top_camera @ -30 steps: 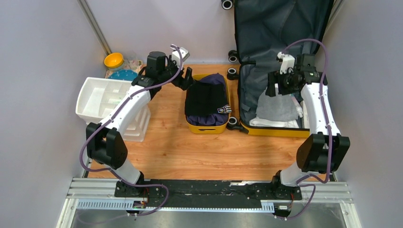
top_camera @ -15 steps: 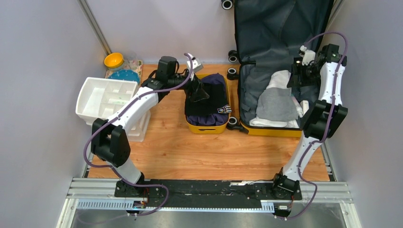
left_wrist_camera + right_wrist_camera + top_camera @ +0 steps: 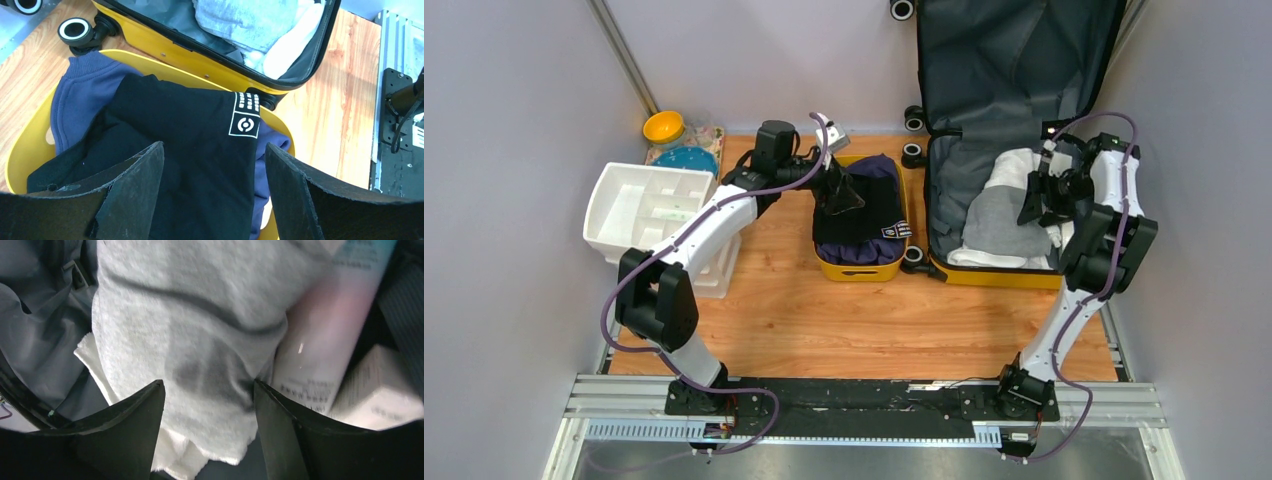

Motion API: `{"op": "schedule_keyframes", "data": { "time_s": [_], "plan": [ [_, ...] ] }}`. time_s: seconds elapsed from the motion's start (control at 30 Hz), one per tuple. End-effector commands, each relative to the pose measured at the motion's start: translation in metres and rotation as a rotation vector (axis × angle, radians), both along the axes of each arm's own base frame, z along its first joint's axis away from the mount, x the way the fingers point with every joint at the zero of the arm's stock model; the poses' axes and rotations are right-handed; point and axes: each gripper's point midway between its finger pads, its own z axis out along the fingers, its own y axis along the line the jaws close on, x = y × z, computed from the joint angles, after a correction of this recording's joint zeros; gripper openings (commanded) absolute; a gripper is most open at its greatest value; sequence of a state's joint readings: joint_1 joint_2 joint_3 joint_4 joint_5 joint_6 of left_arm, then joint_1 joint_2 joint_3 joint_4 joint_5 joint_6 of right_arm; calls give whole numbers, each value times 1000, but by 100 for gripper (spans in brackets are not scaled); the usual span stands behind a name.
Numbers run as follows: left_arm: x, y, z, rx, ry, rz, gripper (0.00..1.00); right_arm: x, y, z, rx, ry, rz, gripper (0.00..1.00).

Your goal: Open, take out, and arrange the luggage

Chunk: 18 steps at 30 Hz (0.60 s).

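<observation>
The luggage [image 3: 994, 275] lies open at the back right, its dark-lined lid [image 3: 1014, 60] propped against the wall. In it lie a grey garment [image 3: 999, 220] on a white towel [image 3: 1014, 165]. My right gripper [image 3: 1034, 205] hangs open inside the shell. In the right wrist view its jaws [image 3: 208, 385] stand apart just over the grey garment [image 3: 190, 315], with a pink tube [image 3: 325, 330] and a white box [image 3: 380, 385] beside it. My left gripper [image 3: 842, 192] is open above the yellow tub [image 3: 859, 270], over a black garment [image 3: 190, 125] lying on a navy sweater [image 3: 80, 95].
A white compartmented organiser [image 3: 639, 205] stands at the left. Behind it are a yellow bowl [image 3: 664, 127] and a blue plate [image 3: 686, 158]. The suitcase's black wheels [image 3: 913, 155] sit between tub and luggage. Grey walls close in on both sides.
My right arm swung out to the right and then down into the luggage, its jaws narrowing slightly. My left gripper moved from the tub's back edge to over the black garment, then stayed.
</observation>
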<state>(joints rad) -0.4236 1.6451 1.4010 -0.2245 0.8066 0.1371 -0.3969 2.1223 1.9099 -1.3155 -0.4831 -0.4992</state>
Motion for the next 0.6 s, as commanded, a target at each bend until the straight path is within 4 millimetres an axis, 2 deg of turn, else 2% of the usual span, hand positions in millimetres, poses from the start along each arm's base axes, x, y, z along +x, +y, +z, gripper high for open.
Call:
{"op": "schedule_keyframes", "data": {
  "time_s": [0.0, 0.03, 0.07, 0.17, 0.3, 0.5, 0.57],
  "plan": [
    [1, -4, 12, -38, -28, -20, 81, -35, -10, 37, 14, 0, -60, 70],
    [1, -4, 12, -41, -24, -16, 81, -40, -7, 46, 28, -15, -64, 71],
    [1, -5, 10, -44, -21, -18, 81, -51, -6, 46, 48, 10, -79, 73],
    [-2, -6, 7, -53, -5, -17, 81, -63, -4, 52, 64, 5, -106, 78],
    [-3, -7, 3, -61, 15, -20, 81, -72, 6, 35, 112, 50, -125, 80],
    [-5, -7, 8, -64, 7, -22, 81, -62, 4, 10, 132, 74, -161, 80],
    [-7, -8, 8, -65, 10, -34, 81, -60, 10, 5, 154, 91, -154, 80]
  ]
}}
